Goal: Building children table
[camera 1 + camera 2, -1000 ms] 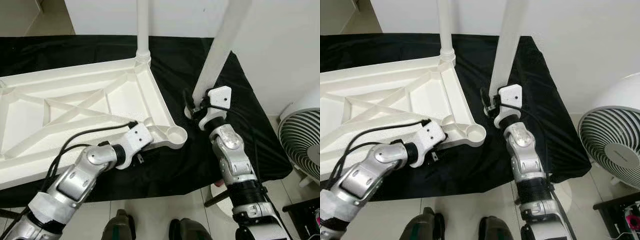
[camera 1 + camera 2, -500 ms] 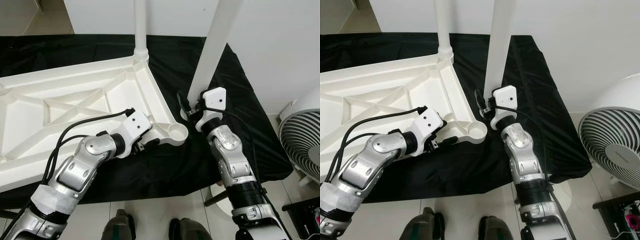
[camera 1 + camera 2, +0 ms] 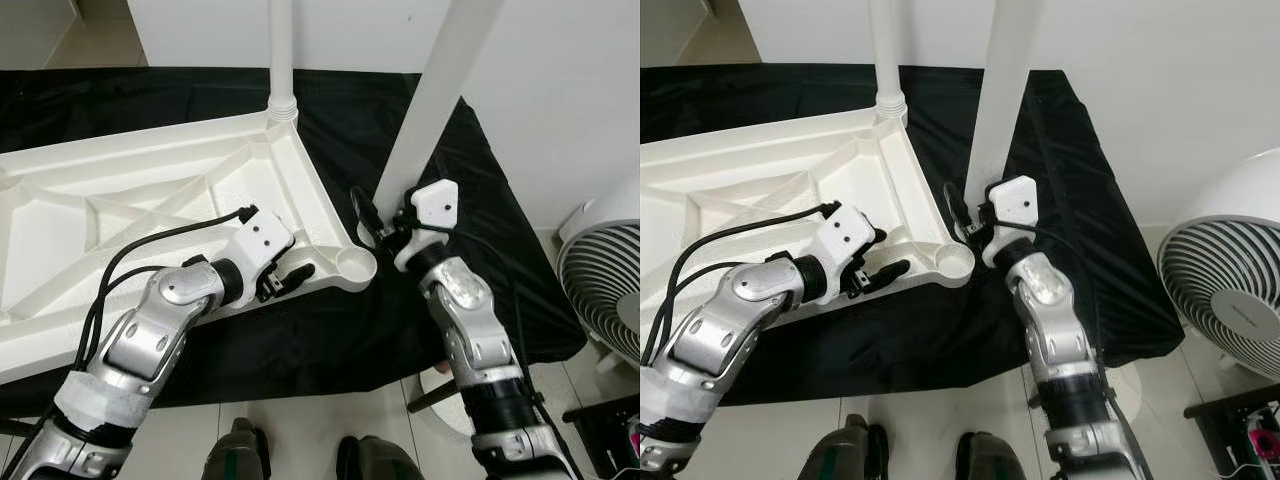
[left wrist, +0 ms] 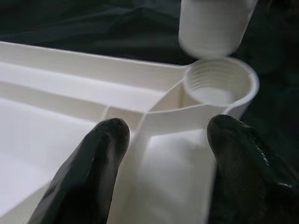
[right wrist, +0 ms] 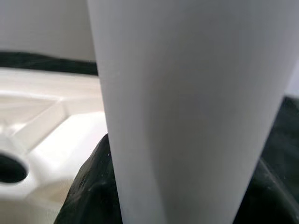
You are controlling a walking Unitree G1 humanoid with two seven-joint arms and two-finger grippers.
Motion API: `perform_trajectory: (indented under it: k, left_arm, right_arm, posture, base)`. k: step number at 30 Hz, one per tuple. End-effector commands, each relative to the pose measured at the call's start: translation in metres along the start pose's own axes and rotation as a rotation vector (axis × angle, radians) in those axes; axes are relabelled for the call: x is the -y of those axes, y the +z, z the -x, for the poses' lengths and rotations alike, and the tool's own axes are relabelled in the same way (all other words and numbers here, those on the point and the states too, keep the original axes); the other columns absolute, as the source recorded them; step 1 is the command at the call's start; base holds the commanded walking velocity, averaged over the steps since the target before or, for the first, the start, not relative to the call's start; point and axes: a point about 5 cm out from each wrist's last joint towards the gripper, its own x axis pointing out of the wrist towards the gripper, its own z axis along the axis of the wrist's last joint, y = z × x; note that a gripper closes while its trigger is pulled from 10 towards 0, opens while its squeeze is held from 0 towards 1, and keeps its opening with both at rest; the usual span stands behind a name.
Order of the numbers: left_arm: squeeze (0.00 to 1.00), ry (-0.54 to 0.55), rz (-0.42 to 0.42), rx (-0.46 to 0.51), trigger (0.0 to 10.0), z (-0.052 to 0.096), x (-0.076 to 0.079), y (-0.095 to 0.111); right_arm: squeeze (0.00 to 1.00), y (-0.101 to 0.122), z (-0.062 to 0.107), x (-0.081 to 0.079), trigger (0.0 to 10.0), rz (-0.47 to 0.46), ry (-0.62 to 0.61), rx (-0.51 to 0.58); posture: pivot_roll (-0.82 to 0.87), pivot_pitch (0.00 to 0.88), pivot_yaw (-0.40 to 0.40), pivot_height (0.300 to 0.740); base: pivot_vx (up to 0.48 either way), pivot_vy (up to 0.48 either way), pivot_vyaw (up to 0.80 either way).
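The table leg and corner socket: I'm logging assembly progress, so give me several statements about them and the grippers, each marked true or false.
1. The right gripper holds a white table leg. True.
2. That leg is already screwed into the corner socket. False: its end hangs beside the empty socket.
3. The left gripper straddles a rib of the upturned tabletop near that socket. True.
4. No leg is fitted yet. False: a fitted leg stands in the far corner.
5. The tabletop lies on a red cloth. False: the cloth is black.
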Motion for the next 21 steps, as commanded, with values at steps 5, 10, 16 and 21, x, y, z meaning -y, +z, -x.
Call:
perform_trajectory:
  k: [5,10,16,21]
  left_arm:
    - [0.00,0.041,0.021,0.051,10.0,0.003,0.003,0.004]
    - [0.00,0.060,0.062,0.093,10.0,0.006,0.007,0.006]
    - [0.00,0.024,0.069,0.090,10.0,0.011,0.013,0.003]
    - [0.00,-0.007,0.069,0.084,10.0,0.016,0.015,0.001]
  right_arm:
    - [0.00,-0.003,0.005,-0.011,10.0,-0.010,0.047,-0.028]
    - [0.00,-0.008,0.007,-0.024,10.0,-0.011,0.102,-0.051]
    - [0.00,-0.009,0.006,-0.024,10.0,-0.015,0.119,-0.062]
    - [0.00,-0.017,0.008,-0.024,10.0,-0.004,0.144,-0.108]
  posture:
    - [0.05,0.085,-0.032,0.740]
    - [0.05,0.076,-0.041,0.740]
    - [0.06,0.072,-0.050,0.740]
    - [0.06,0.069,-0.056,0.740]
  base:
    - [0.000,0.000,0.00]
    - [0.000,0.000,0.00]
    - [0.000,0.000,0.00]
    - [0.000,0.000,0.00]
